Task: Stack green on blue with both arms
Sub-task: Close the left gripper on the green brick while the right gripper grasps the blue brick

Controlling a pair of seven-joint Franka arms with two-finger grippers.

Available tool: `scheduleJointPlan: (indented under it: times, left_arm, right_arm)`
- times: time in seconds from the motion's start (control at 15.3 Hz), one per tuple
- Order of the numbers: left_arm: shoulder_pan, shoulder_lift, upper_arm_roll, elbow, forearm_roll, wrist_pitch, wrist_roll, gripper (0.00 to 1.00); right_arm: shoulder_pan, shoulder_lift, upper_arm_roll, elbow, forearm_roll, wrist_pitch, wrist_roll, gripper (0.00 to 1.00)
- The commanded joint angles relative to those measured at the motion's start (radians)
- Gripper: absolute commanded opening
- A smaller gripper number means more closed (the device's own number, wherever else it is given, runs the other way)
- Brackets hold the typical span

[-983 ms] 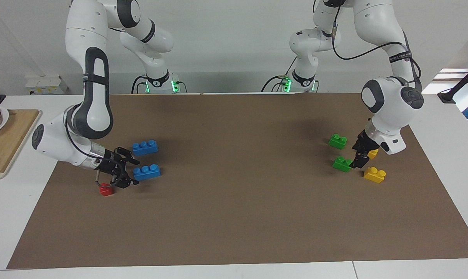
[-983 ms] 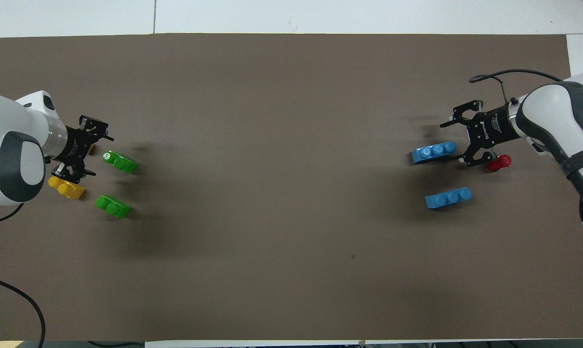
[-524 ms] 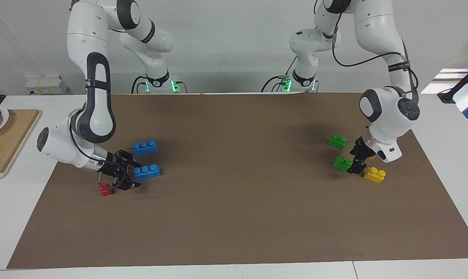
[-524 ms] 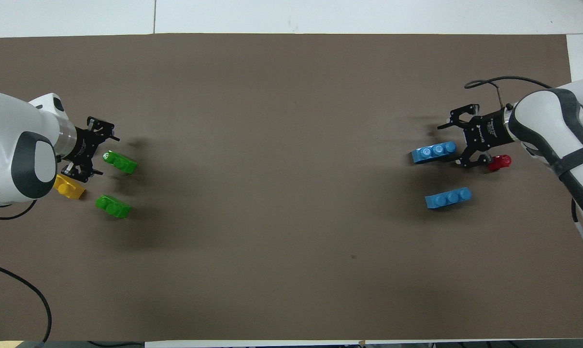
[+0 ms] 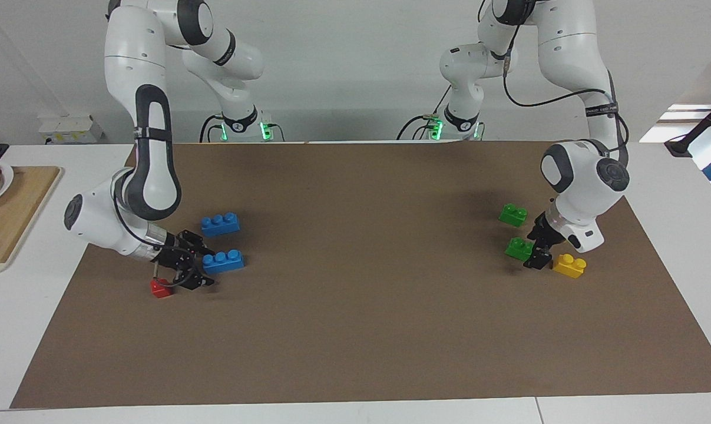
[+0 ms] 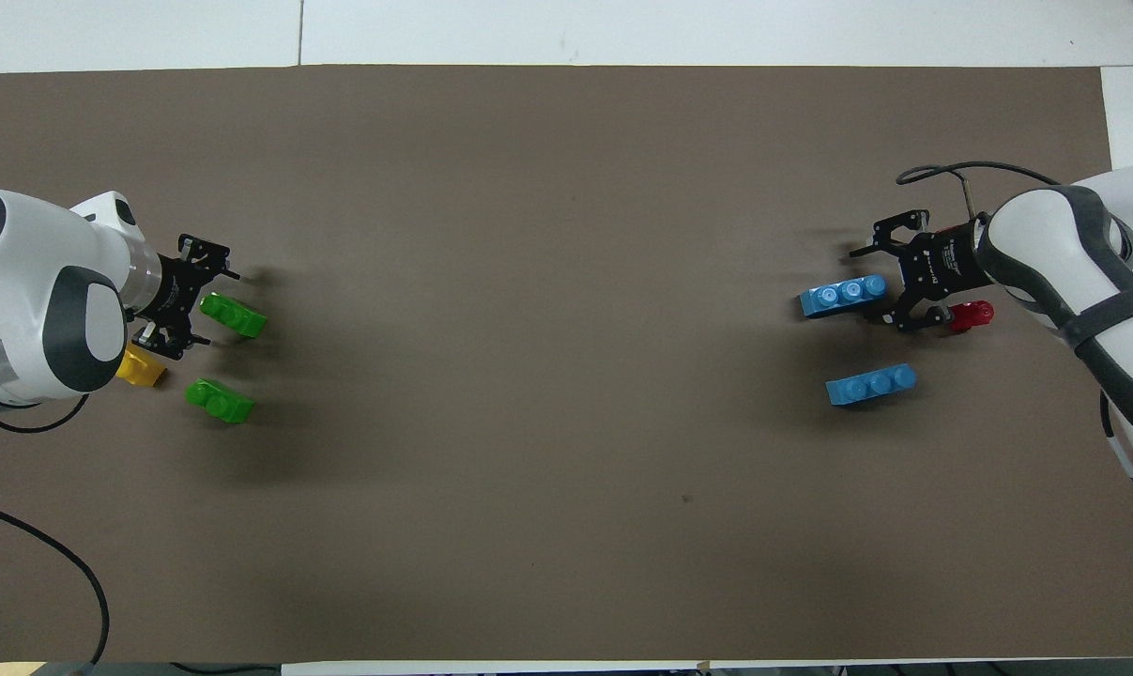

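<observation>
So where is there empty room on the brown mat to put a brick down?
The wide middle of the brown mat, between the green bricks and the blue bricks, is bare. It is crowded at both ends: the left tool among green and yellow bricks, the right tool by blue and the red brick.

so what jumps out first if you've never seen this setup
Two white arms reach low at either end of the brown mat. The left gripper, open, is beside a green brick with a yellow brick alongside. The right gripper, open, is at the end of a blue brick, a small red brick beside it.
</observation>
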Motion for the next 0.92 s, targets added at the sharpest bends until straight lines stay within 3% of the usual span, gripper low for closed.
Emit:
scheduleJointPlan:
  times: [0.0, 0.13, 0.2, 0.26, 0.46, 0.66, 0.85]
  left_arm:
    - [-0.003, -0.008, -0.001, -0.032, -0.016, 0.039, -0.015, 0.82]
    - [-0.005, -0.008, -0.001, -0.035, -0.014, 0.045, -0.027, 0.55]
    - [-0.005, -0.007, -0.001, -0.035, -0.014, 0.050, -0.027, 0.23]
    - [-0.008, -0.007, -0.001, -0.033, -0.014, 0.050, -0.027, 0.04]
    - [-0.015, -0.007, 0.001, -0.026, -0.014, 0.047, -0.018, 0.00]
    - [-0.018, -0.013, 0.001, -0.012, -0.013, 0.032, -0.021, 0.00]
    - [-0.018, -0.059, 0.001, 0.008, -0.013, -0.016, -0.030, 0.00]
  right_arm:
    - [-0.003, -0.012, 0.002, -0.020, 0.032, 0.024, -0.037, 0.68]
    - [-0.004, -0.012, 0.002, -0.017, 0.032, 0.024, -0.038, 0.33]
    - [-0.001, -0.012, 0.002, -0.016, 0.031, 0.024, -0.064, 0.12]
    - [0.002, -0.012, 0.002, -0.017, 0.031, 0.026, -0.133, 0.00]
    - [0.008, -0.013, 0.002, -0.008, 0.023, 0.011, -0.201, 0.00]
    - [0.029, -0.021, 0.006, 0.087, 0.020, -0.095, -0.007, 0.00]
    - [0.121, -0.085, 0.011, 0.127, 0.034, -0.126, 0.166, 0.00]
